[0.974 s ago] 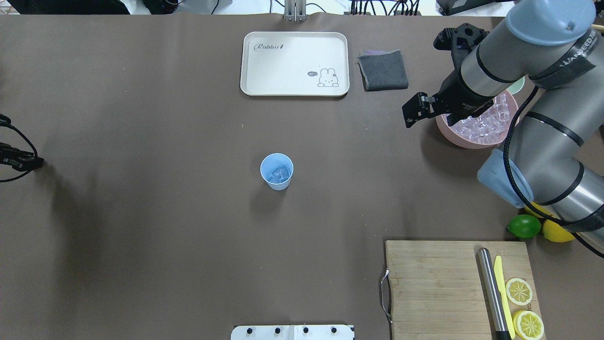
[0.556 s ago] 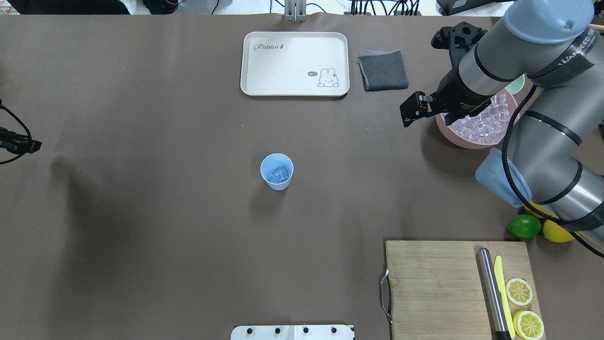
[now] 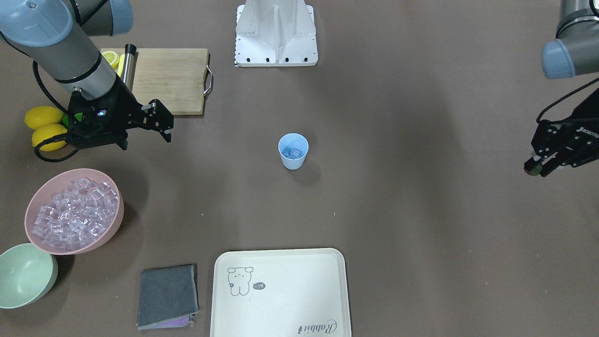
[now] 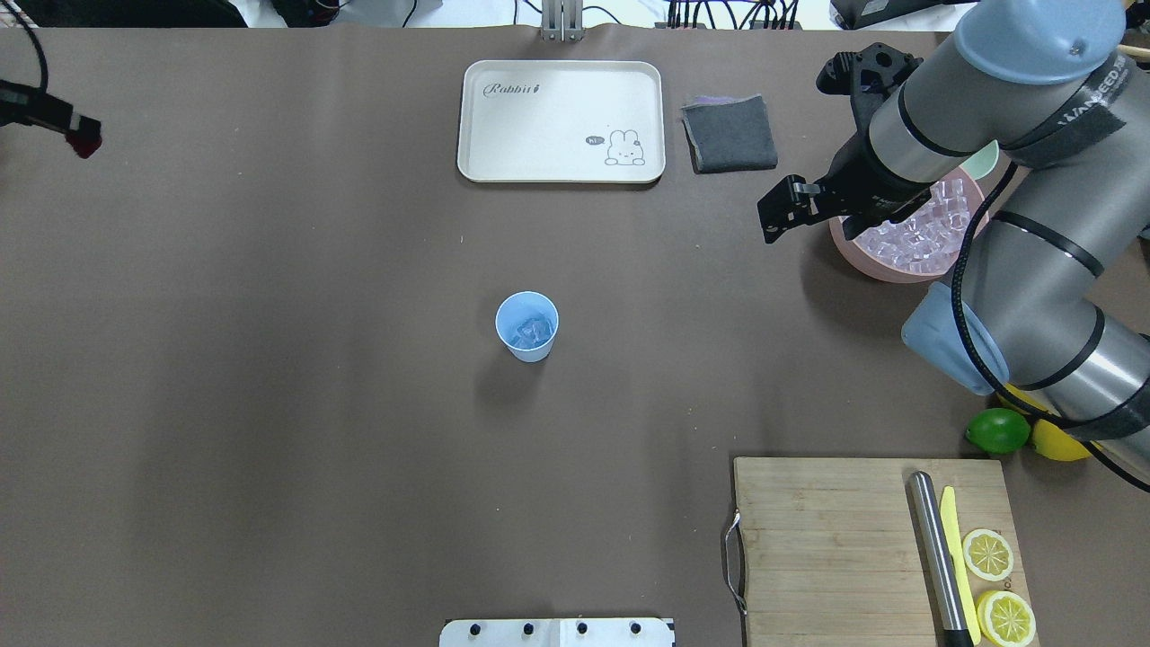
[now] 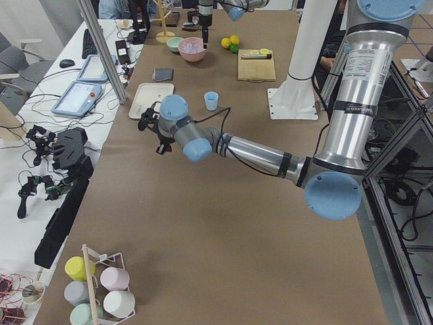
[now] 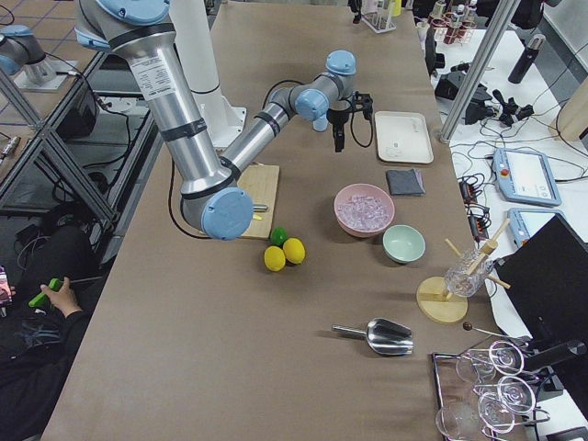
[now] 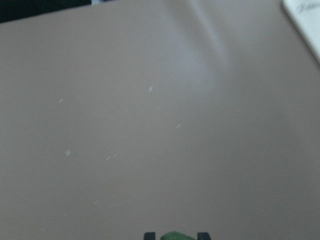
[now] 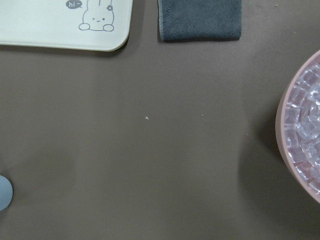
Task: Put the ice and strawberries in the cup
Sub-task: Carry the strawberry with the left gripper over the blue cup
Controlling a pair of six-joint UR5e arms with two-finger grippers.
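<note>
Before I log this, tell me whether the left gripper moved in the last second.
Yes. The left gripper was level with the cup; it is now farther from the robot, level with the tray.

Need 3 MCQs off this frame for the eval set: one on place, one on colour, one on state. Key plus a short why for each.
1. Where on the table does the cup stand?
A. At its left edge
B. Near its middle
C. At its right edge

2. What colour is the bowl that holds the heap of ice?
A. Pink
B. White
C. Mint green

3. What state is the left hand in?
A. Open and empty
B. Shut on an ice cube
C. Shut on the strawberry

Key:
1 B: the overhead view shows it alone on the brown surface, far from either edge.
2 A: the front-facing view shows clear cubes heaped in the pink bowl.
3 C: a dark red berry sits between its fingers, and its green top shows in the left wrist view.
</note>
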